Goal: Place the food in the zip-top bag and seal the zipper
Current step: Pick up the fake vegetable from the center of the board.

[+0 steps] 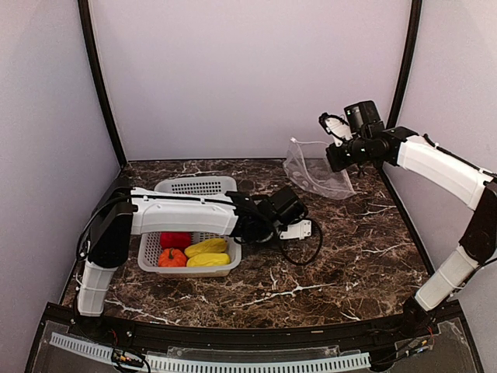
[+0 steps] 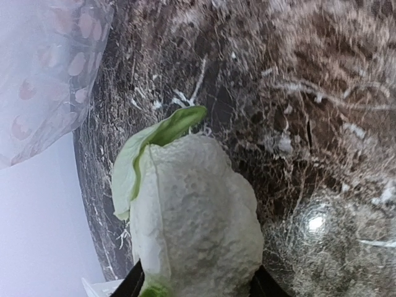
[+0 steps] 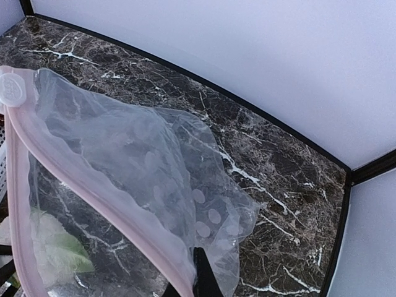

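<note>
My left gripper (image 1: 297,228) is shut on the white cauliflower (image 2: 198,210) with pale green leaves, held low over the marble table right of the basket. My right gripper (image 1: 336,155) is shut on the zip-top bag (image 1: 314,169) and holds it lifted at the back right, mouth facing left. In the right wrist view the pinkish zipper (image 3: 93,192) runs to my gripper (image 3: 195,286); the cauliflower (image 3: 55,247) shows through the mouth. A red pepper (image 1: 175,239), an orange fruit (image 1: 171,257) and two yellow pieces (image 1: 207,254) lie in the basket. Grapes and the small green piece are out of view.
The white perforated basket (image 1: 194,186) stands at the left middle of the dark marble table (image 1: 349,256). A black cable (image 1: 307,252) loops out from my left gripper. White walls close in the back and sides.
</note>
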{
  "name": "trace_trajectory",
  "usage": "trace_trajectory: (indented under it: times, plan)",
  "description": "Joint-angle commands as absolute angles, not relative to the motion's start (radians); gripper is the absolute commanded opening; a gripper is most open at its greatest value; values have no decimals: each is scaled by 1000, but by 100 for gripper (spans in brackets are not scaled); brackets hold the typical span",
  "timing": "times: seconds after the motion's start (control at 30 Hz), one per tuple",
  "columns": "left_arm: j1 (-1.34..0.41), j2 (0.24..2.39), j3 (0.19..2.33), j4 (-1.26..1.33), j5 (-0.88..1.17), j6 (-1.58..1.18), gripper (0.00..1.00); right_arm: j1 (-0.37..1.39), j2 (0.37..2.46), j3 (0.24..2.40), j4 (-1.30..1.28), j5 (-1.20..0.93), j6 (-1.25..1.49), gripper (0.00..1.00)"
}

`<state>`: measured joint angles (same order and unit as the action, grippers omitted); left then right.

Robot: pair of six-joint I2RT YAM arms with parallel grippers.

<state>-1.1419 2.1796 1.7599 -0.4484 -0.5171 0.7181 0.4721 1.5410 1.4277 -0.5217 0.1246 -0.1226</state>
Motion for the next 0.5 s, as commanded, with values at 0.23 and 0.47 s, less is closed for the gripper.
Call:
trace_trajectory:
  times: [0.23,0.47]
  plan:
    - [-1141,1872,1813,-339,-140,230,40,440,1528,1417,-491,175,-140,0]
    - [-1089,1751,1611,34,-44,-178,37,439,1575,1448,-507,133,-114,0]
